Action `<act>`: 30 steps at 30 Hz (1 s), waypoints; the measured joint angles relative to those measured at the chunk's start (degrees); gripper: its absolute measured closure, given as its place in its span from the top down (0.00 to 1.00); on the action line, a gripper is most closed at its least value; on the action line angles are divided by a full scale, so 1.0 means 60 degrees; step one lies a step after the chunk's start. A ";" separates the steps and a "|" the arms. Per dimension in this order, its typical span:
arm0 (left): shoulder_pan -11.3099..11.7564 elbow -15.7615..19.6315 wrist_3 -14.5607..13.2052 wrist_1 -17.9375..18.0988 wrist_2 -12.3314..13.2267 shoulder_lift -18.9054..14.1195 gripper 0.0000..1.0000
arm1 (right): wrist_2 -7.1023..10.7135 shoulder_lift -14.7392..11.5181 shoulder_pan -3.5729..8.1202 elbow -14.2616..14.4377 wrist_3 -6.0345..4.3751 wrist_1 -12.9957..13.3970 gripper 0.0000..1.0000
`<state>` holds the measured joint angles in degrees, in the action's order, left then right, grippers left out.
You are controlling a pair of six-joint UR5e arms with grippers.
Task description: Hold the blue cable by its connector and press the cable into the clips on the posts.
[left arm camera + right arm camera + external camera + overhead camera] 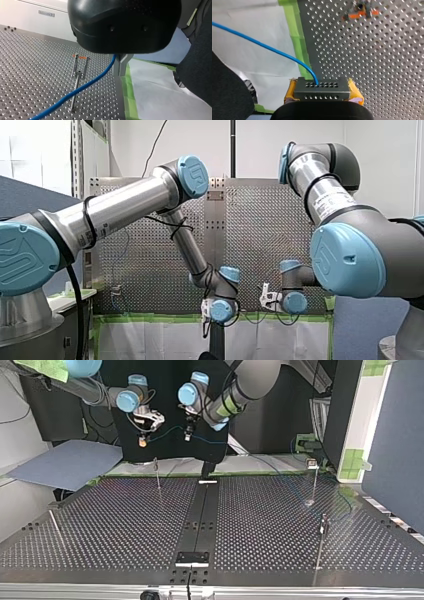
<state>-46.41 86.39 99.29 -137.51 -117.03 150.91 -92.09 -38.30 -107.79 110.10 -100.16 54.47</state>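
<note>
Right gripper (pixel 322 86), nearest the lens, pinches the grey connector (pixel 322 92) between yellow pads (pixel 355 91). From the connector the blue cable (pixel 262 45) leaves toward 10 o'clock. Left gripper (pixel 119 73) has its metal fingers (pixel 124 61) pressed together on the same cable, which runs off toward 8 o'clock past a slim post (pixel 78 78). Seen in the top view, both grippers hang at 12 o'clock, beyond the perforated tabletop (pixel 125 525); further posts (pixel 314 482) stand at 2 and 3 o'clock.
</note>
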 joint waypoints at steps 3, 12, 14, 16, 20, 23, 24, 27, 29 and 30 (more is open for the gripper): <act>-0.0062 -0.0210 -0.0015 -0.0195 -0.0041 0.0001 0.00 | 0.0226 -0.0006 0.0228 0.0017 -0.0098 0.0212 0.00; -0.0165 -0.0653 -0.0288 -0.0646 -0.0340 0.0008 0.00 | 0.0851 -0.0014 0.1005 -0.0161 -0.0206 0.0447 0.00; -0.0176 -0.0725 -0.0407 -0.0701 -0.0378 0.0016 0.00 | 0.1007 -0.0014 0.1166 -0.0239 -0.0128 0.0451 0.00; -0.0161 -0.0828 -0.0491 -0.0778 -0.0396 0.0017 0.00 | 0.1180 -0.0013 0.1342 -0.0338 -0.0071 0.0449 0.00; -0.0121 -0.1084 -0.0551 -0.1014 -0.0397 0.0111 0.00 | 0.1495 -0.0013 0.1554 -0.0567 -0.0080 0.0378 0.00; -0.0119 -0.1317 -0.0593 -0.1240 -0.0402 0.0280 0.00 | 0.1739 -0.0014 0.1622 -0.0734 -0.0068 0.0256 0.00; -0.0124 -0.1412 -0.0603 -0.1339 -0.0398 0.0336 0.00 | 0.1827 -0.0014 0.1636 -0.0792 -0.0064 0.0208 0.00; -0.0122 -0.1653 -0.0602 -0.1551 -0.0408 0.0408 0.00 | 0.1973 -0.0013 0.1680 -0.0944 -0.0054 0.0074 0.00; -0.0115 -0.1799 -0.0601 -0.1624 -0.0409 0.0422 0.00 | 0.2017 -0.0013 0.1710 -0.1053 -0.0043 -0.0025 0.00; -0.0111 -0.1898 -0.0600 -0.1653 -0.0410 0.0425 0.00 | 0.2035 -0.0013 0.1730 -0.1141 -0.0031 -0.0108 0.00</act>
<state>-47.07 75.00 95.70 -147.43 -119.48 153.46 -79.88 -38.38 -97.41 103.26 -100.34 53.82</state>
